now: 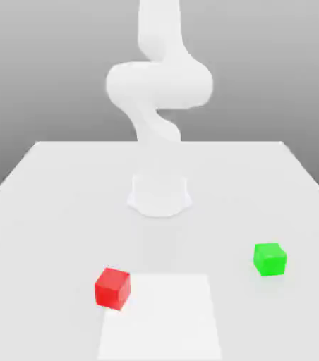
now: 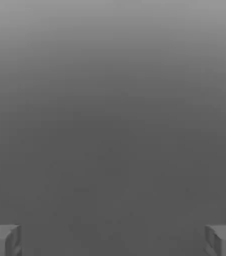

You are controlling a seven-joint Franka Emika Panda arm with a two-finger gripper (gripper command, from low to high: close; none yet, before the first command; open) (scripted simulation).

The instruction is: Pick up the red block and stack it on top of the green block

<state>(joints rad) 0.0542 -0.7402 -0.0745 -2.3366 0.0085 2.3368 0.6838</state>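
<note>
Red block [image 1: 113, 288] on bench [image 1: 77, 211], at the white patch's [image 1: 164, 317] corner, exterior view's left. Green block [image 1: 269, 259] also on bench, right of the patch there, farther back. Jaws [image 2: 113, 241] spread wide, nothing between them.

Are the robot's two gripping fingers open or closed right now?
Open: in the hand view, the gripper has its two fingertips standing wide apart with nothing between them.
</note>
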